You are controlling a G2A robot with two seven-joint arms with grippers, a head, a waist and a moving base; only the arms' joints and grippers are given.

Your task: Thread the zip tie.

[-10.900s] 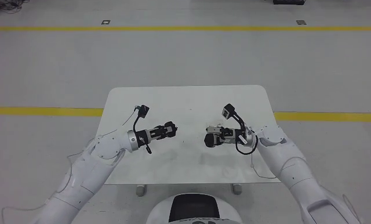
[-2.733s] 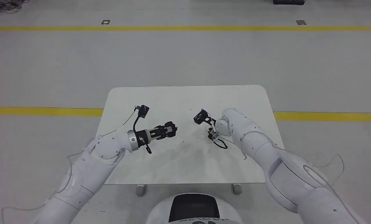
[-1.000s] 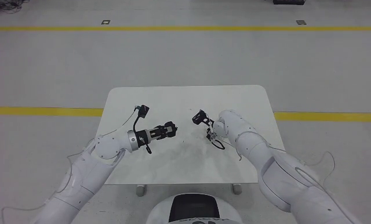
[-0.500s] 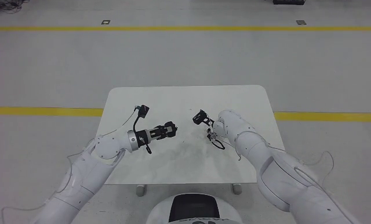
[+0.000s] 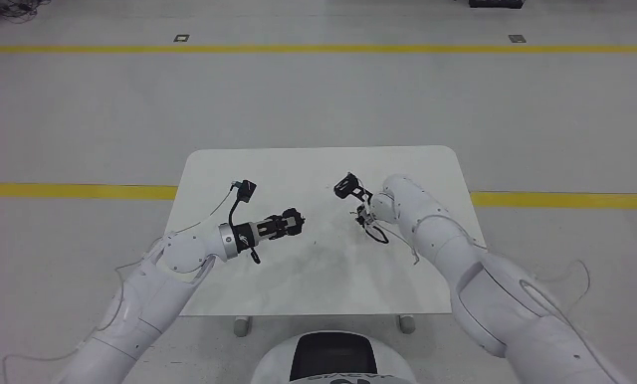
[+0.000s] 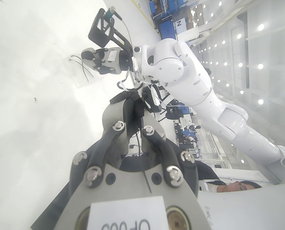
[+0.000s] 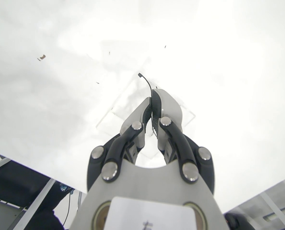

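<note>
1. The table point(image 5: 249, 175) lies under both grippers.
2. My left gripper point(image 6: 131, 100), fingers pressed together, hangs facing the right one, probably as the receiving side.
3. My right gripper point(image 7: 152, 96) pinches the zip tie point(image 7: 146, 80). Its head pokes just past the fingertips, free for threading.

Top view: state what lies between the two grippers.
In the top view, bare white tabletop separates the left gripper from the right gripper, holding a thin black zip tie.
</note>
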